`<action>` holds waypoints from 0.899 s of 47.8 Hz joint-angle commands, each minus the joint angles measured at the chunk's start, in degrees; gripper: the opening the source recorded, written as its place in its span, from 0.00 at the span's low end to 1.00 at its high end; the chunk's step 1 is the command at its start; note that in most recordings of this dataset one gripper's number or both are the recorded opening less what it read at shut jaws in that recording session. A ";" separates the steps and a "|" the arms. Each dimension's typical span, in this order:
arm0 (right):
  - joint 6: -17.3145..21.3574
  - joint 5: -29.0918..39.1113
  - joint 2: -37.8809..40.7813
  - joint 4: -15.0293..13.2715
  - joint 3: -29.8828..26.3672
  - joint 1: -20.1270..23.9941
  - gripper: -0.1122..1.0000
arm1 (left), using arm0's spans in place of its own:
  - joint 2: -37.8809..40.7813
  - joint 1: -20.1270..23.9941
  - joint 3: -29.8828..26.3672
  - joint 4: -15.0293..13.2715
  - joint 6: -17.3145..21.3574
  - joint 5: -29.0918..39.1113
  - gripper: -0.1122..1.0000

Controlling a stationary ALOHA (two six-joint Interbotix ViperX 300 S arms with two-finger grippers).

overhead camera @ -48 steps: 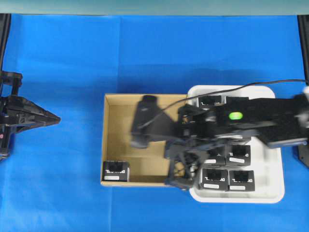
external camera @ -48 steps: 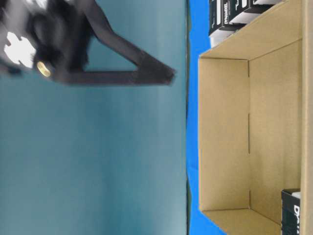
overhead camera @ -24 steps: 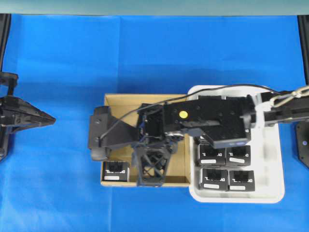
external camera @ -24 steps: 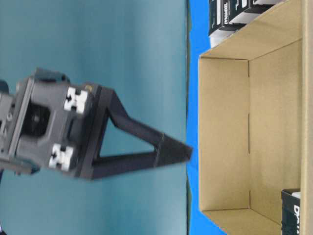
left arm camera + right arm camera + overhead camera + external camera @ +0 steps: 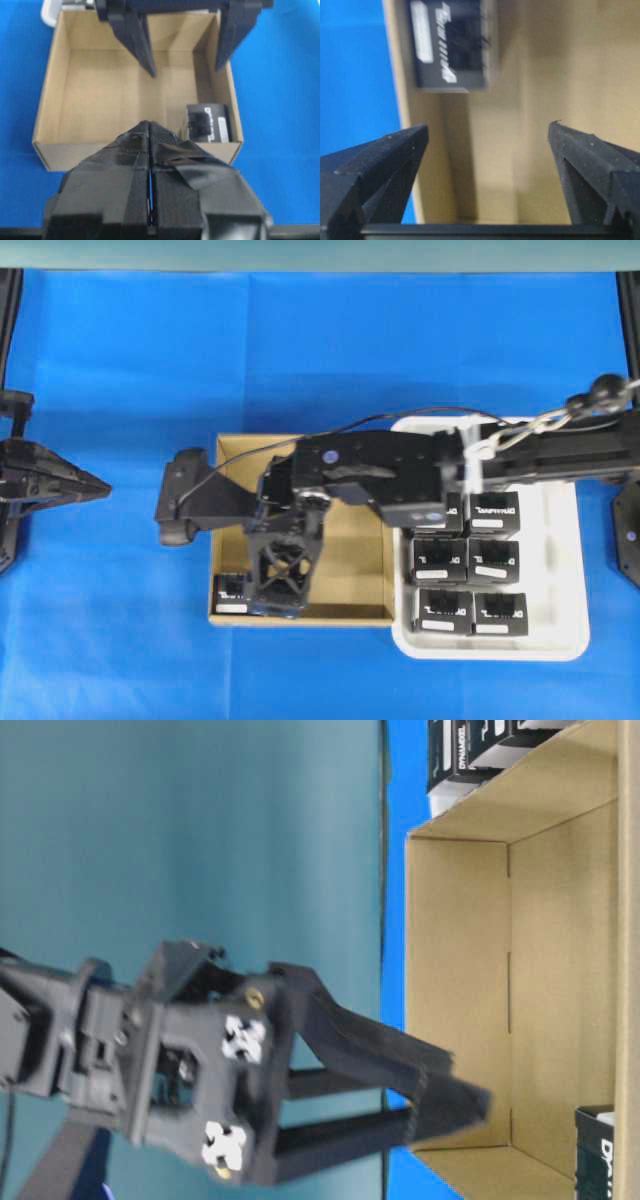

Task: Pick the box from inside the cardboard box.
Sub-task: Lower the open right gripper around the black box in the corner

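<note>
The cardboard box [image 5: 340,580] lies at the table's middle. One black box [image 5: 228,592] sits in its front-left corner, label strip facing the front wall. My right gripper [image 5: 280,575] reaches across from the right and hangs open above the carton floor, just right of that box and not touching it. In the right wrist view the box [image 5: 452,45] lies ahead and to the left of the empty open gripper [image 5: 487,135]. My left gripper [image 5: 100,485] is shut, out on the blue cloth at the far left. From there it sees the box [image 5: 207,122] in the carton [image 5: 47,115].
A white tray [image 5: 570,640] touches the carton's right side and holds several identical black boxes [image 5: 470,610]. My right arm crosses above the tray. Blue cloth covers the table all round.
My right arm swung left from over the carton's right half to the carton's left half, and its jaws went from shut to wide open. The left arm stayed put.
</note>
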 commanded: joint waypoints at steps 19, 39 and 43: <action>-2.55 -0.62 6.94 7.38 -6.42 -0.79 0.99 | 0.26 -0.09 -0.62 0.09 -1.49 -0.26 0.05; -5.01 -1.49 9.14 8.70 -6.59 -1.23 0.99 | -0.26 -0.09 -0.79 0.09 -1.93 -0.26 0.05; -5.10 -1.93 9.32 8.70 -6.59 -1.32 0.99 | -0.35 -0.09 -0.70 0.09 -1.93 -0.26 0.05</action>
